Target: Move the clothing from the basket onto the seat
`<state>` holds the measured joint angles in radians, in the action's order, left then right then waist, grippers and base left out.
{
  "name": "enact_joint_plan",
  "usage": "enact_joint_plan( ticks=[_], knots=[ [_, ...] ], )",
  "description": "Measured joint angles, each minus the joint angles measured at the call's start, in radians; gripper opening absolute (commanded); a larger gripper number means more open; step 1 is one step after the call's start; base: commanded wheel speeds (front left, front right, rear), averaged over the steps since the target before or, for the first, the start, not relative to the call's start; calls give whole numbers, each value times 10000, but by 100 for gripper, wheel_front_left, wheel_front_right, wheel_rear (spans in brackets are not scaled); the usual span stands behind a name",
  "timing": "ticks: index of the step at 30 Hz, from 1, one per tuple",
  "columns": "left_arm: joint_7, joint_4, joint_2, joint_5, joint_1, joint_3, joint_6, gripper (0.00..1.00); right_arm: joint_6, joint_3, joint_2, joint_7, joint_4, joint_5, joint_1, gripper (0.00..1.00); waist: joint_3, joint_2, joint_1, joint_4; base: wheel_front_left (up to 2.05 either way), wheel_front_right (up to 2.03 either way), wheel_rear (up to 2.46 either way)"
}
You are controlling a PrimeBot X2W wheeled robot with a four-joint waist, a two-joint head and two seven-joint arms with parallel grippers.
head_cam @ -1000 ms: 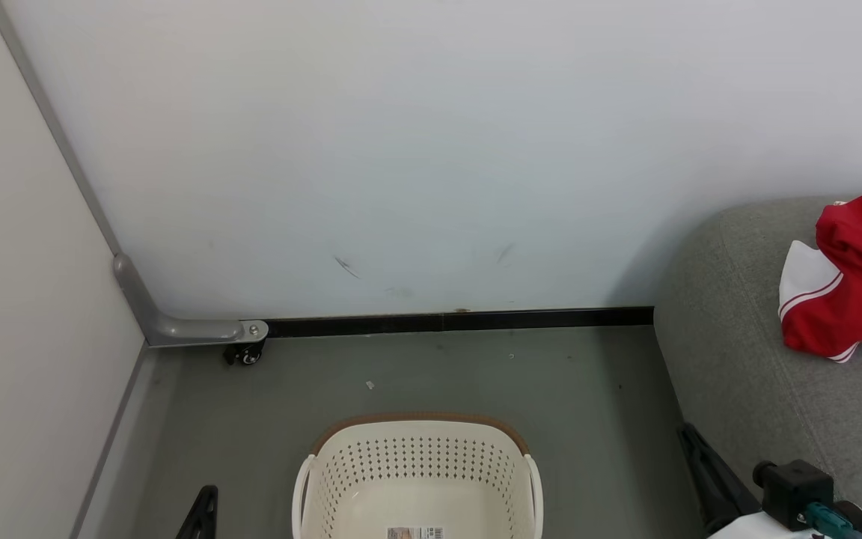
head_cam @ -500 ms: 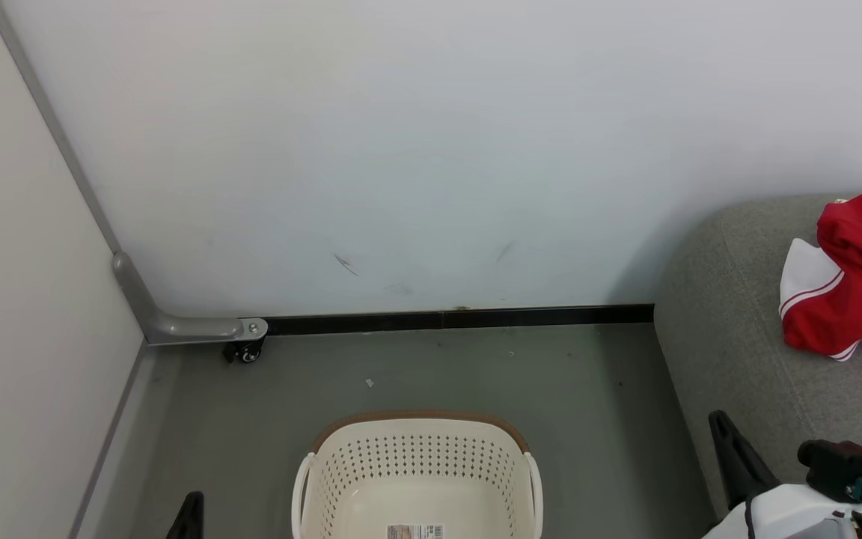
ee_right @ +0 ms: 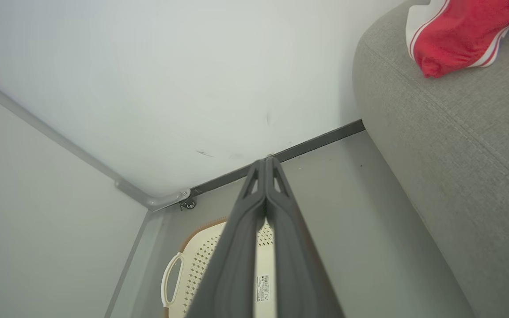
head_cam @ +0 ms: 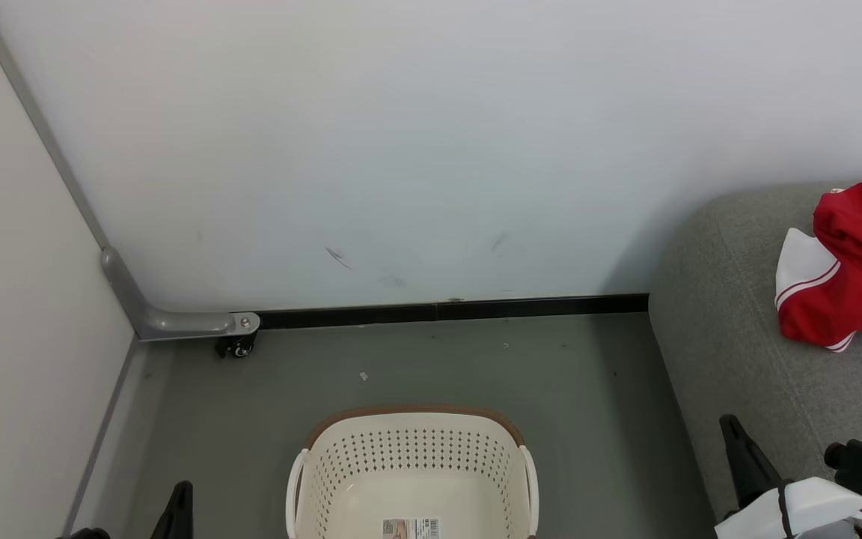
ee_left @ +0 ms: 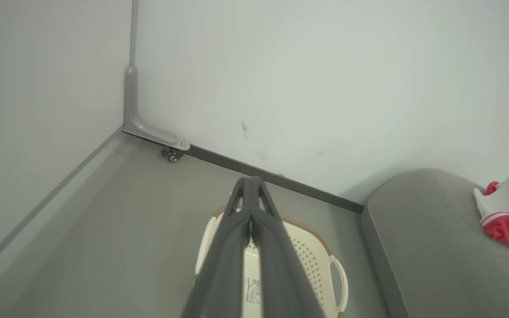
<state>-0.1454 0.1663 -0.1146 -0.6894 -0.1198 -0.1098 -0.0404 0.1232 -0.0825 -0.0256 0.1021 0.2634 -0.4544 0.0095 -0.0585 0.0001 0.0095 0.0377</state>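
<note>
**Left gripper** [ee_left: 251, 182]: fingers pressed together, nothing held.
**Right gripper** [ee_right: 265, 162]: clenched likewise, nothing between the fingers.
**Clothing** [head_cam: 850, 284]: red with a white striped panel, heaped on the sofa, ahead and to the right of the right gripper, well apart from both grippers.
**Sofa** [head_cam: 730, 352]: grey fabric, just beside the right gripper on its right.
**Basket** [head_cam: 412, 413]: cream with a brown rim, on the floor [head_cam: 588, 389] between the two grippers and below their tips. A barcode sticker [head_cam: 410, 528] is inside.
**Wall** [head_cam: 401, 150]: white, ahead of both grippers.
**Caster** [head_cam: 236, 347]: at the wall's foot, ahead and left of the left gripper.
</note>
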Motion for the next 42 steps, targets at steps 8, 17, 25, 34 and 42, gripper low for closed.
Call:
enact_joint_plan(
  ticks=[8,17,25,34,42],
  knots=[
    [303,73,127,-1016,128,198,184,0,0,-82,-2,-322,2,-1296,-176,0,1,0,65,-58,0,0,0],
    [587,153,173,-2100,357,397,387,0,0,-196,-6,-612,2,-2600,-176,0,16,0,79,-102,0,0,0],
    [897,309,238,-3266,546,644,558,0,0,-270,-8,-874,15,-4040,-181,0,103,0,20,-148,0,0,0],
    [1216,474,382,-4428,752,865,754,0,0,-324,-15,-1114,59,-5488,-274,0,245,0,-54,-194,0,0,0],
    [1469,614,466,-5425,999,1062,961,0,0,-374,-31,-1333,61,-6769,-409,0,359,0,-80,-235,0,0,0]
  ],
)
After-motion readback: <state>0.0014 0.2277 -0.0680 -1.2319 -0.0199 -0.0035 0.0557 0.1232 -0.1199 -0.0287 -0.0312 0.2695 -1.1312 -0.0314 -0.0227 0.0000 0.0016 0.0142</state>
